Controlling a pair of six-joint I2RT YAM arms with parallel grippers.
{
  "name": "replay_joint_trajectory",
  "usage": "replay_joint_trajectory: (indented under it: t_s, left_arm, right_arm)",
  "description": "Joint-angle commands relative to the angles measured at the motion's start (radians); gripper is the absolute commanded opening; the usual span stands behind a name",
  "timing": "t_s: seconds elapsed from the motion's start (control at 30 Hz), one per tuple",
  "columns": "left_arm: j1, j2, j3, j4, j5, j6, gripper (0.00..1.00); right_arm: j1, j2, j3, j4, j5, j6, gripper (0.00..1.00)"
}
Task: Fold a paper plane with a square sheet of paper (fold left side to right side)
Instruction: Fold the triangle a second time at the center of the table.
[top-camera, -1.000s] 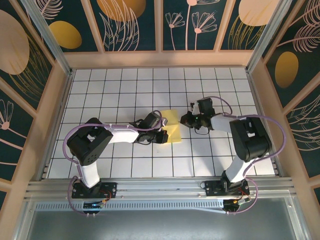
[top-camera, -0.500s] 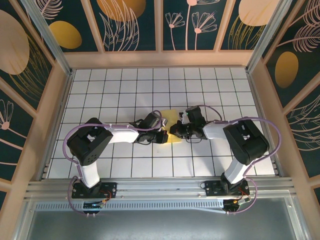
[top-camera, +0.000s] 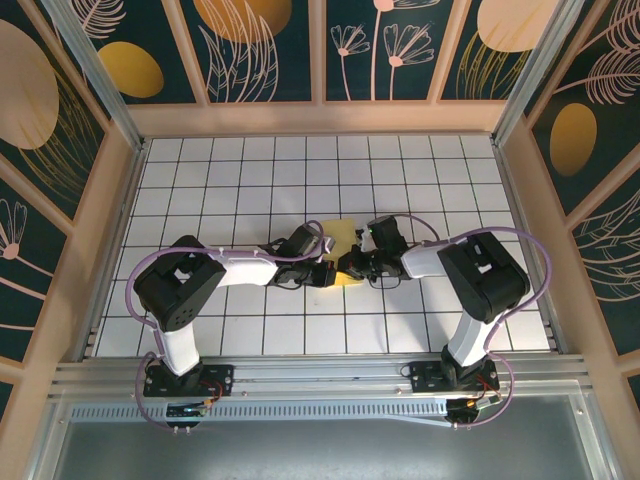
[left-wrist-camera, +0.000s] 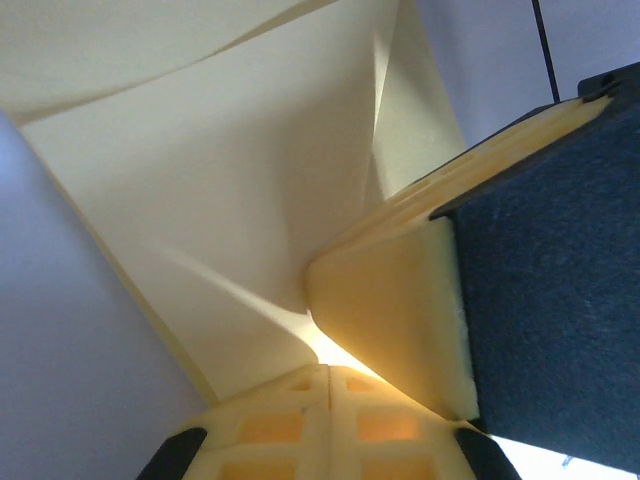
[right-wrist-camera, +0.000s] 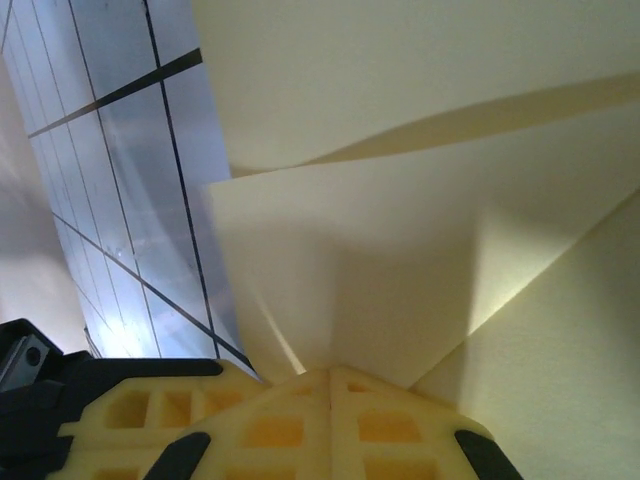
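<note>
The square sheet of paper (top-camera: 343, 233) lies pale yellow and folded near the middle of the white tiled table, partly under both grippers. My left gripper (top-camera: 327, 272) is shut, its tips resting on the sheet's lower left part. My right gripper (top-camera: 349, 265) is shut too and sits close beside it on the paper. In the left wrist view the shut tips (left-wrist-camera: 330, 372) press against creased, layered paper (left-wrist-camera: 230, 180), with the right gripper's cream finger (left-wrist-camera: 390, 310) close at the right. In the right wrist view the shut tips (right-wrist-camera: 330, 374) meet overlapping flaps of paper (right-wrist-camera: 420, 220).
White grid tiles (top-camera: 250, 180) spread around the paper on all sides. Wooden walls (top-camera: 110, 220) with painted panels enclose the table at left, right and back. A metal rail (top-camera: 320, 375) carrying both arm bases runs along the near edge.
My right gripper has swung left and nearer, from beside the paper's right edge onto the paper next to the left gripper. It now covers more of the sheet. The left arm has stayed put.
</note>
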Motion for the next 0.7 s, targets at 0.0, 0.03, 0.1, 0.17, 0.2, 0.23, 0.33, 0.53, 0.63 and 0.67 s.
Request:
replay_joint_trajectory:
  t_s: [0.0,0.03,0.1,0.17,0.2,0.23,0.33,0.53,0.63,0.67]
  left_arm:
    - [-0.003,0.005,-0.003,-0.068,-0.015,0.012,0.02]
    - [-0.002,0.002,0.002,-0.064,-0.009,0.013,0.03]
    - [-0.002,-0.002,0.023,-0.070,-0.005,0.018,0.03]
    - [-0.002,-0.010,0.045,-0.078,-0.007,0.022,0.04]
    - [-0.001,-0.016,0.057,-0.082,-0.007,0.023,0.04]
    - [-0.001,-0.024,0.067,-0.084,-0.004,0.024,0.05]
    - [0.001,-0.047,0.083,-0.089,0.004,0.019,0.09]
    - [0.018,-0.089,0.080,-0.067,0.038,-0.027,0.11]
    - [0.035,-0.103,0.021,-0.020,0.082,-0.060,0.10]
    - [0.036,-0.102,0.014,-0.011,0.099,-0.064,0.10]
  right_arm:
    - [0.008,0.030,0.017,-0.050,0.036,-0.024,0.00]
    - [0.008,0.035,0.020,-0.066,0.042,-0.032,0.00]
    - [0.008,0.045,0.026,-0.098,0.053,-0.047,0.00]
    - [0.008,0.050,0.032,-0.131,0.066,-0.063,0.00]
    - [0.008,0.053,0.036,-0.151,0.076,-0.072,0.00]
    - [0.008,0.056,0.039,-0.165,0.084,-0.080,0.00]
    - [0.008,0.064,0.045,-0.197,0.098,-0.096,0.00]
    - [0.008,0.076,0.053,-0.222,0.108,-0.108,0.00]
    - [0.008,0.078,0.054,-0.225,0.109,-0.111,0.00]
    - [0.008,0.078,0.055,-0.225,0.109,-0.112,0.00]
